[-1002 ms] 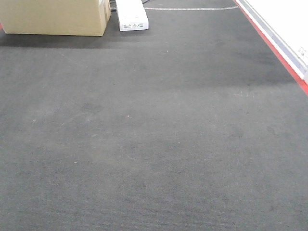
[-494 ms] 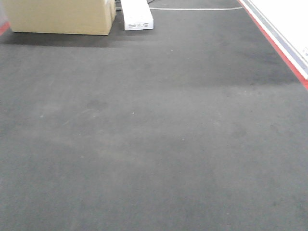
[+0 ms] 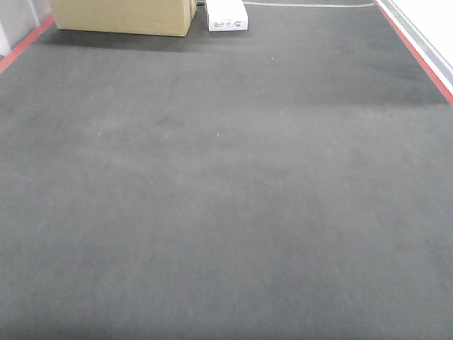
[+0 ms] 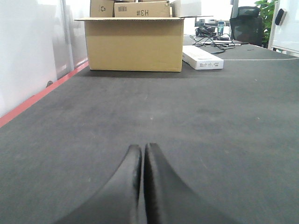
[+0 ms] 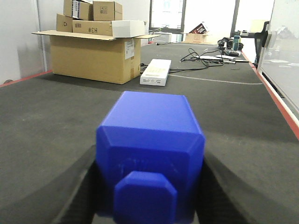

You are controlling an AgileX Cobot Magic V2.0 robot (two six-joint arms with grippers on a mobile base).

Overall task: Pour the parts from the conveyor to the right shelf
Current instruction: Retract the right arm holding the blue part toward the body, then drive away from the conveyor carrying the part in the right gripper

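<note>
The part, a bright-blue block [image 5: 149, 140] with bevelled edges and a knob facing the camera, sits between the black fingers [image 5: 74, 189] of my right gripper [image 5: 149, 158], which is shut on it well above the conveyor [image 5: 46, 116]. My left gripper [image 4: 141, 149] is shut with nothing in it, well above the dark grey belt [image 4: 210, 116]. The front view shows mostly bare belt [image 3: 226, 184] and neither gripper. The right shelf is out of view.
An open cardboard box [image 4: 134, 42] [image 5: 91, 56] [image 3: 124, 15] and a flat white box [image 4: 202, 57] [image 5: 156, 72] [image 3: 227, 15] stand at the belt's far end. Red edge strips [image 3: 21, 46] [image 3: 423, 60] line both sides. Cables [image 5: 205, 58] lie beyond.
In the front view the cardboard box and white box have slid right and up in the frame, and the left red strip has come into sight.
</note>
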